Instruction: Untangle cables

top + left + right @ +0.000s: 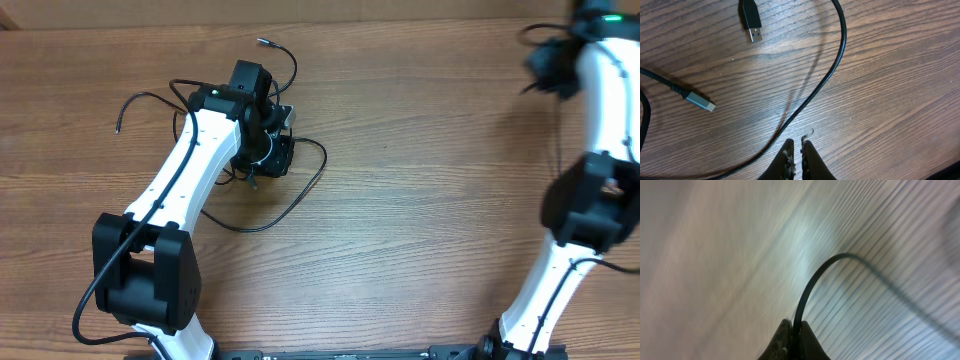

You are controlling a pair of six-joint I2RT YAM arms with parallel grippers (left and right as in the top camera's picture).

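Loose cables (841, 50) lying on desk (430, 250), far left, beneath left fingers (786, 161), pressed nearly together and empty; right fingers (783, 341), far right, pinching one thin cable (810, 284); best drawn apart slowly, minding plug (751, 20) snags.

Brown wood-grain table (420, 200), long horizontal planks with darker seams, matte top under soft even light, fine streaked grain in the left wrist view, right wrist view blurred, pale ribbed surface (880, 280) with a bright patch
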